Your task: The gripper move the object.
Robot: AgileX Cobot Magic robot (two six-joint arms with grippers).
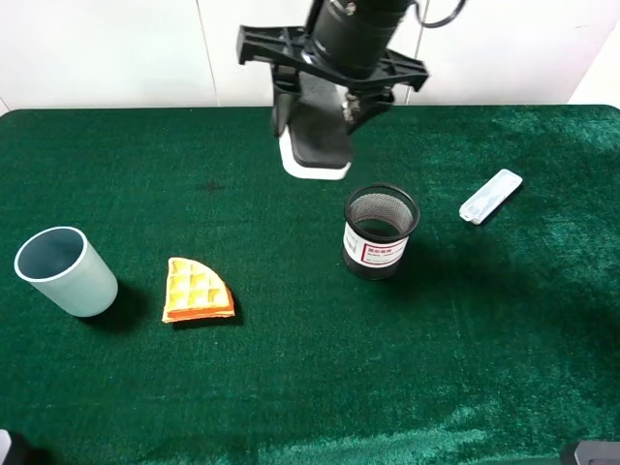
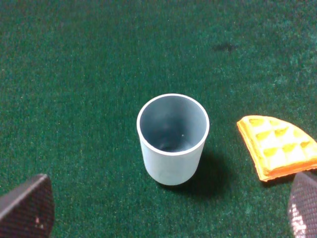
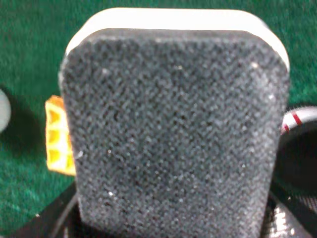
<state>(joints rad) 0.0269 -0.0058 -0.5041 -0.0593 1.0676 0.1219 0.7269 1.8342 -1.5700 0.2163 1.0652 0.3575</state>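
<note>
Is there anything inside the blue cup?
Empty. The left wrist view looks down into the upright blue cup and shows only its bare inside.

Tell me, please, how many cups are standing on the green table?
2: a light-blue cup near the left edge, left of the waffle piece, and a black mesh cup right of centre. None appears hidden.

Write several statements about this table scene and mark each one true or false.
1. The right gripper holds the eraser. True.
2. The mesh cup lies on its side. False: it stands upright.
3. The waffle piece sits inside the blue cup. False: it lies on the cloth beside the cup, not touching it.
4. In the exterior high view, the grey bar lies to the right of the mesh cup. True.
</note>
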